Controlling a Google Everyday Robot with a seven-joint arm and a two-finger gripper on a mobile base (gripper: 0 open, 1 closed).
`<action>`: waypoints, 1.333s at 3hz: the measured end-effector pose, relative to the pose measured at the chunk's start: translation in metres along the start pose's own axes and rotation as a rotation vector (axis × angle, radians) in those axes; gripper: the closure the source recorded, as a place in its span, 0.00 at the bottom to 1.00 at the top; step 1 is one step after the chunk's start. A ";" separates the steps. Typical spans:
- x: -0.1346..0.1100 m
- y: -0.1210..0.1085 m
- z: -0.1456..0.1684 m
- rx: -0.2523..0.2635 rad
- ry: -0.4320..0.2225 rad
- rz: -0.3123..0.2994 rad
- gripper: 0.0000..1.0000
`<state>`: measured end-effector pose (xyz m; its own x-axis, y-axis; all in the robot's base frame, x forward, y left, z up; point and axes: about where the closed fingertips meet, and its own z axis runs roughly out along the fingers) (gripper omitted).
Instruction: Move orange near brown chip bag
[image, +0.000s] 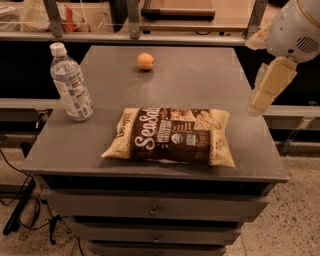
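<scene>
Jaws beside table (200, 75) (orange (145, 61) well apart)

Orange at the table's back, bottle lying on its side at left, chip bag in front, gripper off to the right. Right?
Not quite: the camera view shows the bottle standing upright. The orange, brown chip bag and gripper, right of the table, are as stated.

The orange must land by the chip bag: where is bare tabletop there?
Widest bare patch: behind the brown chip bag, up to the orange. A narrower strip lies between the water bottle and the bag. Front edge is tight. The gripper hangs off the right edge of the table.
</scene>
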<state>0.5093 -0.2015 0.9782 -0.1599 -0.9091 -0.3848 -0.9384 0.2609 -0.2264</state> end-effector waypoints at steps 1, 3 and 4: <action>-0.018 -0.041 0.021 -0.012 -0.113 0.030 0.00; -0.044 -0.089 0.062 -0.027 -0.234 0.030 0.00; -0.063 -0.107 0.084 -0.044 -0.310 0.001 0.00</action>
<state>0.6456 -0.1453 0.9516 -0.0662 -0.7648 -0.6409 -0.9518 0.2412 -0.1894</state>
